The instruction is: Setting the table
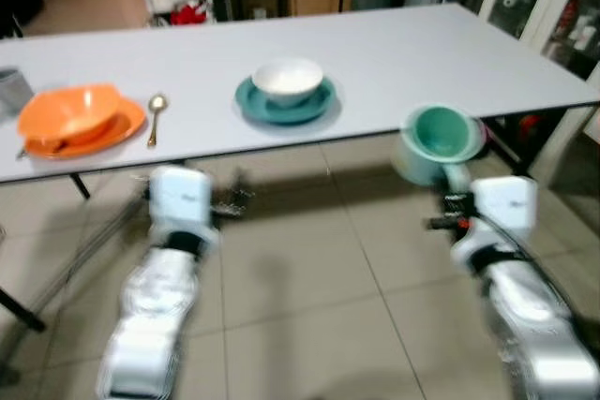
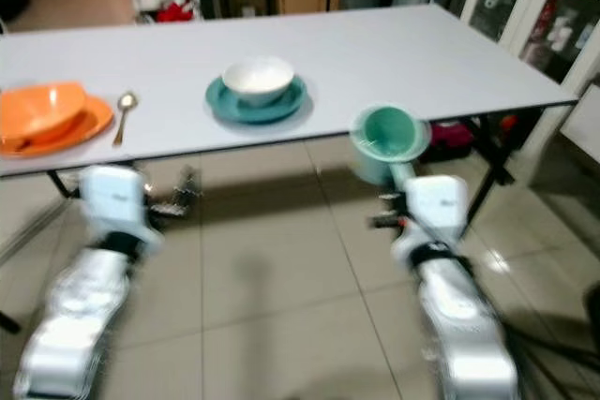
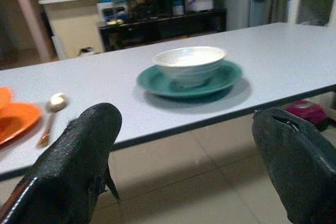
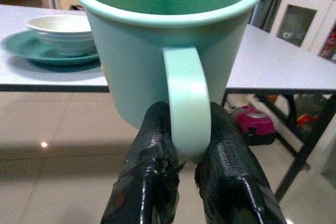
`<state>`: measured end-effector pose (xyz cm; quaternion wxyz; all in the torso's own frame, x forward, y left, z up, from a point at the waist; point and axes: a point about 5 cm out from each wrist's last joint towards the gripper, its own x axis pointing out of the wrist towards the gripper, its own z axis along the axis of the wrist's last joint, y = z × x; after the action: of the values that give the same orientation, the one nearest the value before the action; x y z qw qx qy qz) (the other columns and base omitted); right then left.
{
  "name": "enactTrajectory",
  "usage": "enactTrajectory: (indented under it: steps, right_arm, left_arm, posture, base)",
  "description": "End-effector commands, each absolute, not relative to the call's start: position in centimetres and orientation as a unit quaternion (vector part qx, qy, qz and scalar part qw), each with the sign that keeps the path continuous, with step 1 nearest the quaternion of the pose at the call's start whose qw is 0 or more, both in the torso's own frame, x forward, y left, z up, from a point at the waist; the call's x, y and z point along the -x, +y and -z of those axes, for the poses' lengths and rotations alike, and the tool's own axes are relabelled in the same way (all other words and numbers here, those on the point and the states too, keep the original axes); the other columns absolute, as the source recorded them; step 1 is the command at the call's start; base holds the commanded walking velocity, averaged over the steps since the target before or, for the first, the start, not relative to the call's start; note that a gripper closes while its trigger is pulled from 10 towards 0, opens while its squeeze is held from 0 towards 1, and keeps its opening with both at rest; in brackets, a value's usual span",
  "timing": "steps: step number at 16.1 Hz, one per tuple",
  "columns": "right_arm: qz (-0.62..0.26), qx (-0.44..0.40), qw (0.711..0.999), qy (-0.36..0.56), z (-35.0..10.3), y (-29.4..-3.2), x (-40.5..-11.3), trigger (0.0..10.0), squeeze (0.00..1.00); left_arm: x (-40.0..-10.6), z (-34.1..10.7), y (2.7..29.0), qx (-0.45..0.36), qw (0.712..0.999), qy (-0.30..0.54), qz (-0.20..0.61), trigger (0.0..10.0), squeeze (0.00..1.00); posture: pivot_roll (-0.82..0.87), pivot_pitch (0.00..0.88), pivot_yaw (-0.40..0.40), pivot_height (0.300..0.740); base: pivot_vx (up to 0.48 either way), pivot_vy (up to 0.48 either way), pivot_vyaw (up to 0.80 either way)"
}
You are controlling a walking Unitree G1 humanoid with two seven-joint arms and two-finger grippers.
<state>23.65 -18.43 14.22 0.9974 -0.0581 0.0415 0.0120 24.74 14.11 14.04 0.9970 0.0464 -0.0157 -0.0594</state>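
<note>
Right gripper (image 4: 189, 145) is pinched on the handle of the mug (image 1: 439, 138), held off the table's (image 1: 394, 53) near edge, over floor. Left gripper (image 3: 184, 161) spread wide, empty. Mug looks rigid, glossy, probably light; handle grip could let it swing.

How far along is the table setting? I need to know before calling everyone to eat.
Done: an orange bowl on its orange plate with a spoon beside it, and a white bowl on a teal plate.
In hand: the right end effector grips a green mug by its handle.
Left: setting it on the table.
</note>
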Motion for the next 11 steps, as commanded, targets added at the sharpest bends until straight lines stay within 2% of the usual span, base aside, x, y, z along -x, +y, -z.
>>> enactTrajectory:
  steps: [1, 3, 11]
  right_arm:
    - [-0.030, 0.048, 0.998, 0.019, -15.12, -17.63, -24.09, 10.0, 0.00]
    - [-0.031, 0.049, 0.998, 0.013, -15.38, -17.74, -24.27, 10.0, 0.00]
    - [-0.033, 0.044, 0.998, 0.006, -15.69, -17.95, -24.83, 10.0, 0.00]
  left_arm:
    - [-24.82, -14.40, 15.15, -0.057, 0.997, -0.022, 0.042, 10.0, 0.00]
    - [-24.93, -14.47, 15.20, -0.057, 0.997, -0.024, 0.040, 10.0, 0.00]
    - [-25.30, -14.69, 15.32, -0.059, 0.997, -0.030, 0.039, 10.0, 0.00]
  posture:
    - [-0.01, 0.000, 0.023, 0.740]
    - [-0.01, 0.000, 0.023, 0.740]
    - [-0.01, 0.000, 0.030, 0.740]
  base:
    - [0.450, 0.000, -0.80]
    - [0.452, 0.000, -0.80]
    - [0.450, 0.000, 0.00]
